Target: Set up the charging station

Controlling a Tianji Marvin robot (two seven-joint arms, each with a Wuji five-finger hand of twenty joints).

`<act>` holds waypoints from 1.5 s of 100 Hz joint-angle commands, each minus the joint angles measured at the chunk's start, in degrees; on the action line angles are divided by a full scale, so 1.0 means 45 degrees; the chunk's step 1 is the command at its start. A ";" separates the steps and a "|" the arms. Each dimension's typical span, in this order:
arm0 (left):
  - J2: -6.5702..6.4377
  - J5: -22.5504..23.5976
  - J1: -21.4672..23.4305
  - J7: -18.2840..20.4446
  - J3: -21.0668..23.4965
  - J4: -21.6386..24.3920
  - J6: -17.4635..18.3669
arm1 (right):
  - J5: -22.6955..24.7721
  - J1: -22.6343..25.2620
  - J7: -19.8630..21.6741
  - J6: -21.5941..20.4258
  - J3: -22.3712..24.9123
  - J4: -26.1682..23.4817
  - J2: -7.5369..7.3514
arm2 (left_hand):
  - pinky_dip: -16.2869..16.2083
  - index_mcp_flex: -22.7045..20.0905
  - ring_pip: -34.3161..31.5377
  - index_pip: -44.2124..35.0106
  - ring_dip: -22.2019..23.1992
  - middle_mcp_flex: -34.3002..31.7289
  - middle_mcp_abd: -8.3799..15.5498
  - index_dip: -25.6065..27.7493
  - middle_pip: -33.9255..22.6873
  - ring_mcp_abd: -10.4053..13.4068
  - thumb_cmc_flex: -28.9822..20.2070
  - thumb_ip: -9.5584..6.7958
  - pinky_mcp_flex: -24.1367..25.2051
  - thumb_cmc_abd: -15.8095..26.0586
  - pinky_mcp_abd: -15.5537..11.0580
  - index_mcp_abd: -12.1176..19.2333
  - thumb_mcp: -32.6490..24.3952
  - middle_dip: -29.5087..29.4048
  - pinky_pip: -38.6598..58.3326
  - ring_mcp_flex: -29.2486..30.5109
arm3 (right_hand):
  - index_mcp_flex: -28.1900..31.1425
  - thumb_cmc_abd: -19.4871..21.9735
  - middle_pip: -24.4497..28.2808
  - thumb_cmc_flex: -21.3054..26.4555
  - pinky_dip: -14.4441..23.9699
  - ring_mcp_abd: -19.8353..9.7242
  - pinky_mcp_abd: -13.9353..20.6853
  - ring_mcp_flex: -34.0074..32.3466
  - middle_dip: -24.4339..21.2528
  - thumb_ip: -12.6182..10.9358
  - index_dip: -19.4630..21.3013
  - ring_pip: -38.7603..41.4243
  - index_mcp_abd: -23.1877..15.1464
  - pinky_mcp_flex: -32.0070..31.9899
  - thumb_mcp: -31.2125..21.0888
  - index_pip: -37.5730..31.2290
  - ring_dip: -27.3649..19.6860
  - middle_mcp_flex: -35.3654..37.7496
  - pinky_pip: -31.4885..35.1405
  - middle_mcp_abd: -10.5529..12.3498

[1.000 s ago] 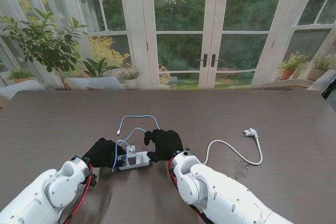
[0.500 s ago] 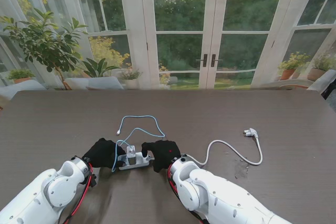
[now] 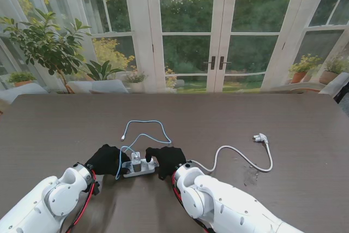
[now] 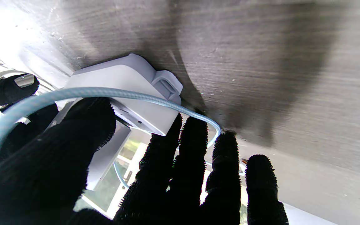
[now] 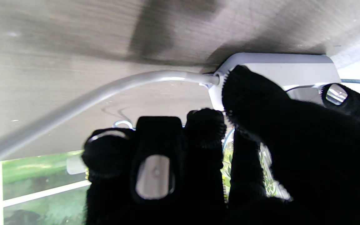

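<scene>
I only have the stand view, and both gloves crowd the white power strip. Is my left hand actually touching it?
Observer: Yes. In the left wrist view the left hand has its thumb on the power strip, and a fingertip meets the strip's near edge.
Operator: And the blue cable there?
Observer: The blue cable arcs across the strip just over that thumb, then curves down by the fingertips.
Operator: What about the right side?
Observer: The right wrist view shows the right hand with its thumb pressed on the strip's end, right beside where the white cord enters it.
</scene>
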State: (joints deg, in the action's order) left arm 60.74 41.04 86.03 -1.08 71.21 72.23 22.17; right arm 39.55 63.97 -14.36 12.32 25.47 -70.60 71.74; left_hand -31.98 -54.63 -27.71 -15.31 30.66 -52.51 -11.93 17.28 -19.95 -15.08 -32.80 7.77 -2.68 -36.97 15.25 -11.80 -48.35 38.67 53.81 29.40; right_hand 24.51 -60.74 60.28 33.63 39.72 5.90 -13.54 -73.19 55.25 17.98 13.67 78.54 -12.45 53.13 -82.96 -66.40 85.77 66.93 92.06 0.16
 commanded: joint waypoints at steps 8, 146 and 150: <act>-0.0007 0.0026 0.0232 0.0418 -0.0045 -0.0178 -0.0064 | 0.0019 0.0202 0.0141 -0.0011 -0.0104 -0.0177 0.0058 | 0.0023 -0.0227 -0.0629 -0.0097 0.0281 -0.0635 -0.0315 -0.0059 -0.0318 -0.0254 0.0030 0.0216 0.0000 0.0160 -0.0383 -0.0246 -0.0241 0.0095 0.0448 0.0376 | -0.0395 -0.0898 0.0435 0.0421 0.0016 0.0204 0.0047 -0.0413 0.0045 -0.0339 -0.0141 0.1027 -0.0085 0.0517 -0.1553 0.6826 -0.8486 0.0771 0.1347 0.0205; 0.0023 -0.0027 0.0241 0.0270 0.0021 -0.0279 0.0018 | -0.0016 -0.0209 0.1592 0.1249 -0.1130 0.0206 -0.0034 | 0.0020 -0.0248 -0.0647 -0.0124 0.0314 -0.0652 -0.0321 -0.0046 -0.0361 -0.0228 0.0068 0.0211 -0.0039 0.0233 -0.0386 -0.0283 -0.0175 0.0247 0.0508 0.0394 | -0.0122 -0.0393 0.0487 -0.0504 0.0090 -0.0029 0.0704 -0.0414 0.0355 -0.0693 -0.0258 0.1621 0.1480 0.0432 -0.1553 0.6675 -0.8270 0.0648 0.1879 0.0315; 0.0025 -0.0028 0.0238 0.0258 0.0017 -0.0287 0.0024 | -0.0051 -0.0210 0.1612 0.1255 -0.1154 0.0255 -0.0025 | 0.0019 -0.0249 -0.0652 -0.0123 0.0315 -0.0666 -0.0318 -0.0048 -0.0367 -0.0232 0.0076 0.0215 -0.0042 0.0237 -0.0389 -0.0267 -0.0161 0.0250 0.0512 0.0402 | -0.0128 -0.0379 0.0482 -0.0522 0.0094 -0.0028 0.0716 -0.0413 0.0360 -0.0675 -0.0260 0.1619 0.1524 0.0393 -0.1553 0.6681 -0.8271 0.0630 0.1872 0.0310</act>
State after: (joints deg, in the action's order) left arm 60.76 40.81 86.33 -1.37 71.52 72.16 22.37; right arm 39.67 61.77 -9.13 17.79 21.31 -72.10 72.09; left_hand -31.98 -54.66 -27.71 -15.33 30.81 -52.52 -11.93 17.26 -20.12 -14.62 -32.93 8.20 -2.68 -36.97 15.13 -11.80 -48.07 39.39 54.42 29.39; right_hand 18.70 -60.78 60.37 31.97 39.69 5.30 -13.45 -73.21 55.80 15.42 12.34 82.85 -12.13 54.63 -82.99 -66.68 85.77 68.29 93.90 0.40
